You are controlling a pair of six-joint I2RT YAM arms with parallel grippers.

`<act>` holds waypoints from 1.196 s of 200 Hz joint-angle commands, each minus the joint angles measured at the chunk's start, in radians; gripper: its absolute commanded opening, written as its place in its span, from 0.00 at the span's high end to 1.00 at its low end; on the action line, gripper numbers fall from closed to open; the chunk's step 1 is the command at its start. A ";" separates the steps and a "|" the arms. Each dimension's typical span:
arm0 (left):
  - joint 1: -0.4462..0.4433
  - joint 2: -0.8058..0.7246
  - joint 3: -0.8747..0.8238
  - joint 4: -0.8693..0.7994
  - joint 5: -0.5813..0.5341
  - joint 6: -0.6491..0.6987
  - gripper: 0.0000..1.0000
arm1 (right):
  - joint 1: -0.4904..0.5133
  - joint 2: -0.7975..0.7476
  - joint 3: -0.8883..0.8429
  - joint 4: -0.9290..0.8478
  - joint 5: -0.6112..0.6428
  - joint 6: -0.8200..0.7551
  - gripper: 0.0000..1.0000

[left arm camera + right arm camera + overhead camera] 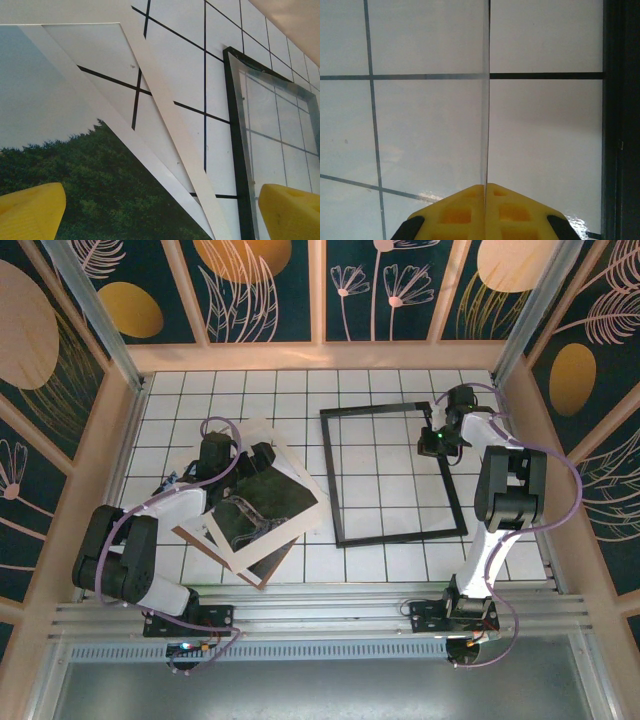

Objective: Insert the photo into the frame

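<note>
1. The left fingers (30,210) are standing wide apart, gripping nothing, hovering over the photo (272,495).
2. The photo is lying on the worktop (250,390), left of the frame (331,480).
3. The right fingers (460,212) are pinching shut on a clear pane (485,125), just inside the frame's right side.

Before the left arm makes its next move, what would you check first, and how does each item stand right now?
1. Left gripper open and empty: ok, its yellow fingers are spread above the flat landscape photo print.
2. Photo free of the cream-white card mat border: cannot tell; they overlap, and which lies on top is unclear.
3. Thin black rectangular frame flat on the white tiled table: ok.
4. Right gripper holding the thin clear pane: ok, shut on its edge.
5. Frame opening cleared of that pane: not yet, it is still inside the opening.
</note>
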 commanded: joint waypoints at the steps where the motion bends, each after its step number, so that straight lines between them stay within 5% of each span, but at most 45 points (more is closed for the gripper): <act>1: -0.007 0.015 0.031 0.000 0.001 0.022 0.01 | -0.010 -0.004 -0.016 -0.020 0.020 0.009 1.00; 239: -0.010 0.022 0.023 -0.002 -0.005 0.028 0.01 | -0.011 -0.020 -0.057 0.003 0.048 0.071 1.00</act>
